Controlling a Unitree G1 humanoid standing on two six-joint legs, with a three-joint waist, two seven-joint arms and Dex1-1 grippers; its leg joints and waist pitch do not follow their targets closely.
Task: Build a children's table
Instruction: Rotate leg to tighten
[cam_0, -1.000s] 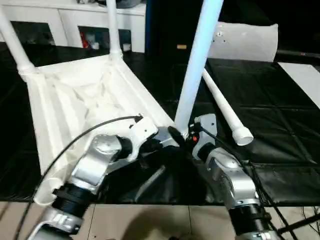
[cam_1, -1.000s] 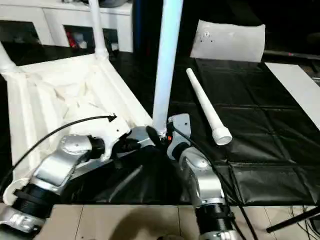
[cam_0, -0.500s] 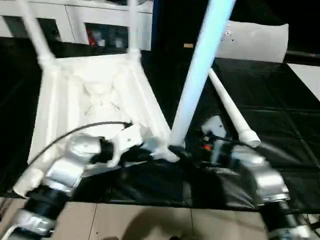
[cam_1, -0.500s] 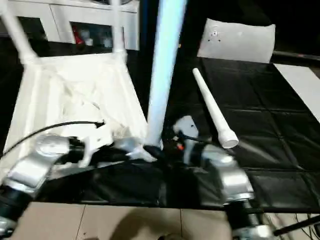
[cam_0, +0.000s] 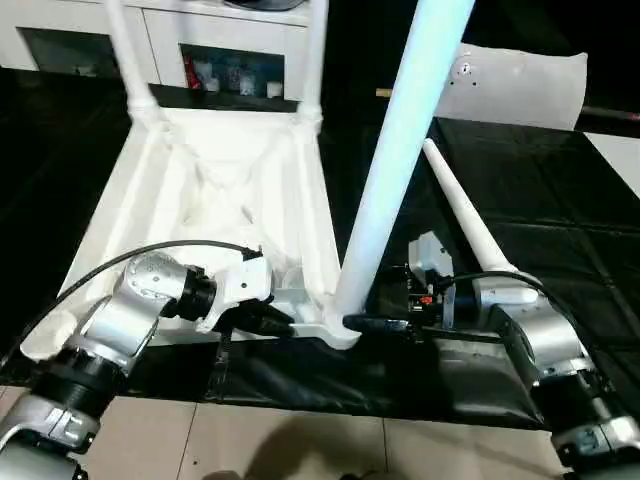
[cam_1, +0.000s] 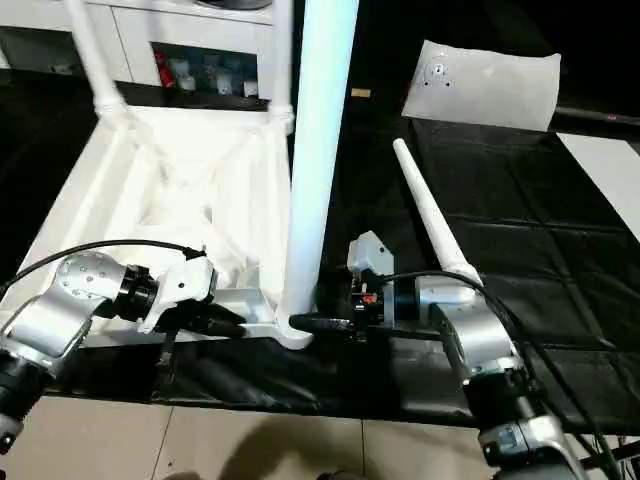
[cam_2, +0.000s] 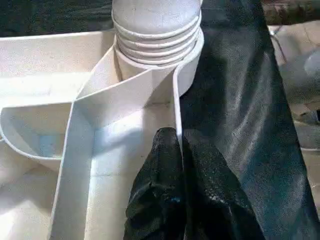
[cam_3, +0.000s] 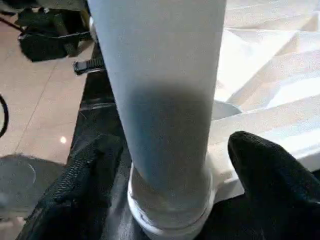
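Swung outward, both silver forearms now flank the near corner socket (cam_0: 335, 325) of the upturned white ribbed plastic tabletop (cam_0: 225, 200). Left gripper (cam_2: 175, 150) pinches its thin, stiff rim; right gripper (cam_3: 165, 165) straddles the seated smooth, light tubular leg (cam_0: 395, 170), fingers spread. Beyond lies a loose leg (cam_0: 465, 220).

Table top (cam_0: 230, 190): smooth white plastic, ribbed. Legs (cam_0: 400, 150): glossy plastic. Floor mat (cam_0: 560, 250): black, matt. Forearms (cam_0: 135, 315): silver metal.

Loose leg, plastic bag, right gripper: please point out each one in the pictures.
loose leg (cam_1: 428, 222): right eye view, middle of its shaft.
plastic bag (cam_1: 485, 85): right eye view, its flat centre.
right gripper (cam_3: 165, 165): right wrist view, between its fingertips.
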